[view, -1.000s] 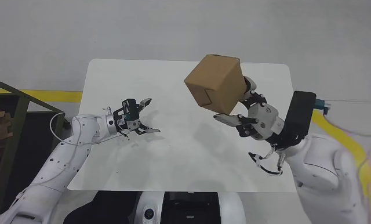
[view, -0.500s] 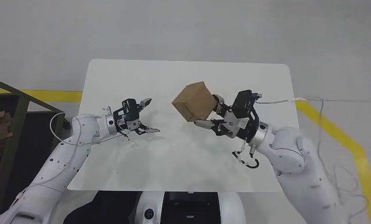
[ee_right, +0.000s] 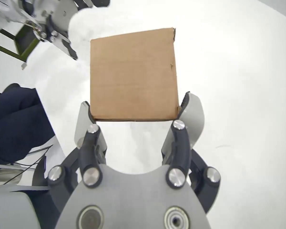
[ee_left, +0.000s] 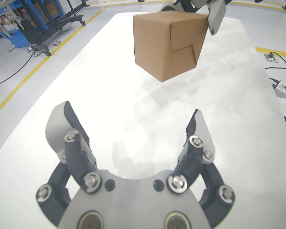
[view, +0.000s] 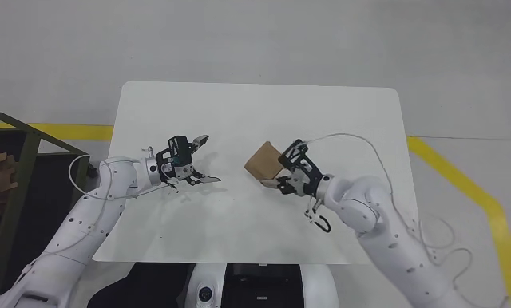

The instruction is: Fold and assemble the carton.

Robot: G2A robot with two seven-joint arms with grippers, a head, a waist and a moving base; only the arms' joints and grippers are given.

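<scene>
Carton (ee_right: 133,73), grasped by the right gripper (ee_right: 135,110), hangs off the desk (view: 335,108) ahead of the left gripper (ee_left: 131,114), which is released and empty.

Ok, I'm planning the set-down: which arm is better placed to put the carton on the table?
Right: the right gripper holds the carton by two sides, above the table; the left gripper is open, empty and apart from it.

Brown carton (view: 262,159) folded shut, tilted, prob. airborne, mid table (view: 200,108).
</scene>
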